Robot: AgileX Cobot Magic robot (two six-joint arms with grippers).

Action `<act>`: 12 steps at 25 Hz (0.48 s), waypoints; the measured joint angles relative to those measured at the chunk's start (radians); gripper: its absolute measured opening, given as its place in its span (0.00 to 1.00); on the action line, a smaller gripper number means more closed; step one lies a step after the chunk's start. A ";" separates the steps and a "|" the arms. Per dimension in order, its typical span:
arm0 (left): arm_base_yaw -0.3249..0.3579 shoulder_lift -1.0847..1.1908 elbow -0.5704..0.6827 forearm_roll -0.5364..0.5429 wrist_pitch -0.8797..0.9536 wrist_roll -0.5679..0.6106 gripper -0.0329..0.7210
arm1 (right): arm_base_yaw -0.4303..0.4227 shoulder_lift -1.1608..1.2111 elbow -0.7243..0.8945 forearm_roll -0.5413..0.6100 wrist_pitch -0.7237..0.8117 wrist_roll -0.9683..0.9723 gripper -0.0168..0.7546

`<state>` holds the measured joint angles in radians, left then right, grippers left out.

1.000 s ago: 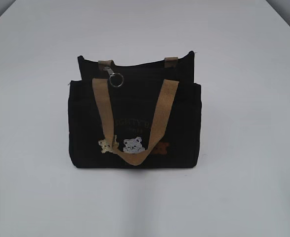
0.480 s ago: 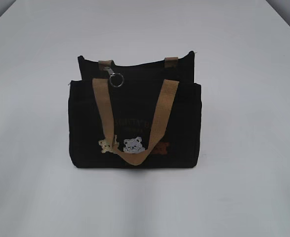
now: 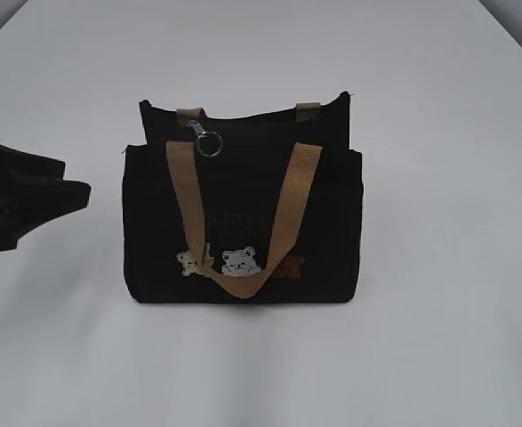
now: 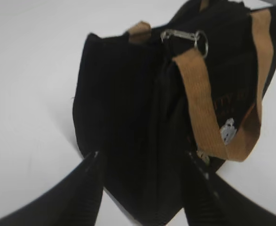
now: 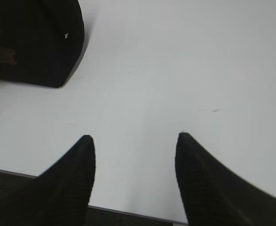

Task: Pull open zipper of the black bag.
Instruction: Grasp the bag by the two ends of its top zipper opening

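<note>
The black bag (image 3: pixel 243 218) stands upright mid-table (image 3: pixel 438 338), a metal key ring (image 3: pixel 209 144) at its top edge. The left gripper (image 4: pixel 145 165) faces its side panel, fingers spread apart, empty. The right gripper (image 5: pixel 133 141) hangs open over bare table beside the bag.

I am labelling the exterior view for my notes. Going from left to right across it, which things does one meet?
left claw → metal key ring at the top of the black bag → cream bear patch → white bear patch → brown bear patch → bare white table.
</note>
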<state>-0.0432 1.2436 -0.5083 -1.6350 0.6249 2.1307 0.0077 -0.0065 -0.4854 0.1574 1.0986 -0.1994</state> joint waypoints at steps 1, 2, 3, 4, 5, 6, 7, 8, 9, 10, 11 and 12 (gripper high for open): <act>0.000 0.032 0.000 -0.015 0.009 0.041 0.58 | 0.000 0.000 0.000 0.000 0.000 0.000 0.58; -0.005 0.064 0.000 -0.040 0.014 0.087 0.58 | 0.000 0.000 0.000 0.000 0.000 0.000 0.58; -0.014 0.090 0.000 -0.064 0.016 0.137 0.58 | 0.000 0.000 0.000 0.000 0.000 0.000 0.58; -0.024 0.108 0.000 -0.079 0.018 0.190 0.58 | 0.000 0.000 0.000 0.000 0.000 0.000 0.58; -0.039 0.125 0.000 -0.085 0.021 0.232 0.58 | 0.000 0.000 0.000 0.000 0.000 0.000 0.58; -0.056 0.140 0.000 -0.088 0.021 0.280 0.58 | 0.000 0.000 0.000 0.000 0.000 0.000 0.58; -0.072 0.154 0.000 -0.089 0.020 0.323 0.58 | 0.000 0.000 0.000 0.000 0.000 0.000 0.58; -0.085 0.166 0.000 -0.089 0.019 0.351 0.58 | 0.000 0.000 0.000 0.000 0.000 0.000 0.58; -0.097 0.180 0.000 -0.090 0.019 0.379 0.58 | 0.000 0.000 0.000 0.000 0.000 0.000 0.58; -0.106 0.195 0.000 -0.091 0.019 0.399 0.59 | 0.000 0.000 0.000 0.000 0.000 0.000 0.58; -0.113 0.212 -0.002 -0.091 0.019 0.413 0.60 | 0.000 0.000 0.000 0.000 0.000 0.000 0.58; -0.115 0.226 -0.007 -0.091 0.019 0.421 0.61 | 0.000 0.000 0.000 0.002 0.000 0.001 0.58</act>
<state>-0.1584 1.4696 -0.5156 -1.7256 0.6440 2.5513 0.0077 -0.0065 -0.4854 0.1594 1.0986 -0.1983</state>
